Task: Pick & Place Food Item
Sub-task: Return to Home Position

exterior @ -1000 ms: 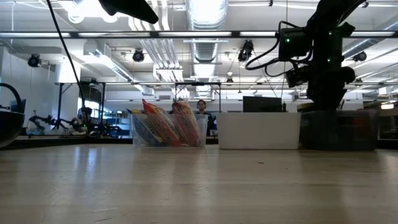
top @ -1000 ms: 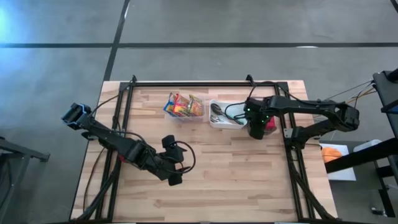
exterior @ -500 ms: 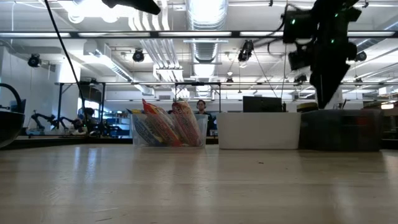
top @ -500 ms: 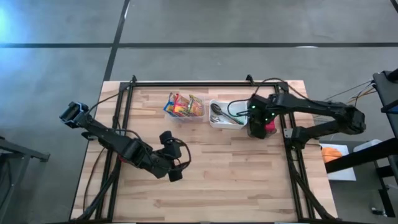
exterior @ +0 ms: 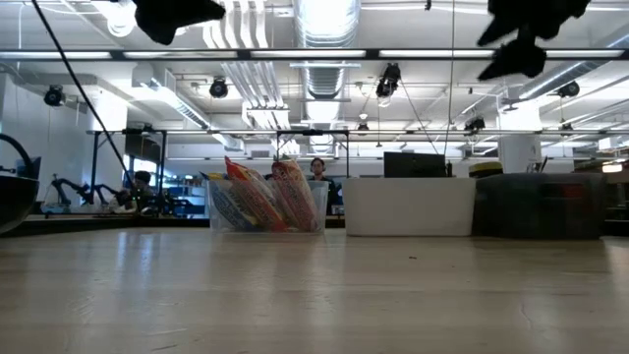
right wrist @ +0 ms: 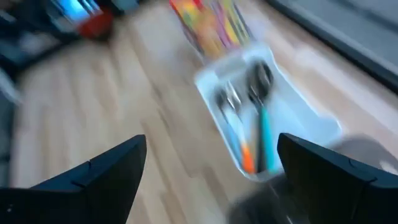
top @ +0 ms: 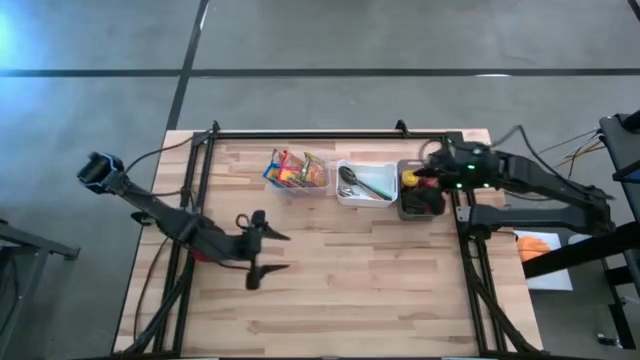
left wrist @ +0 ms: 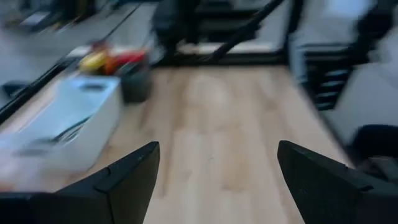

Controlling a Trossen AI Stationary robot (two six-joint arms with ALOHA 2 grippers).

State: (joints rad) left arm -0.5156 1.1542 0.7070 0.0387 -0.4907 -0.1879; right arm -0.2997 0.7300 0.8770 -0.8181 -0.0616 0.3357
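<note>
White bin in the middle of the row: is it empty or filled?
Not empty. The white bin holds several spoons lying lengthwise, plain in the right wrist view and from above.

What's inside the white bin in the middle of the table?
The white bin holds a few spoons; a teal handle and an orange tip show. Anything under them is covered.

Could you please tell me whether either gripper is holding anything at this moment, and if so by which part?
Nothing is held: the left gripper and the right gripper are both open and empty.
</note>
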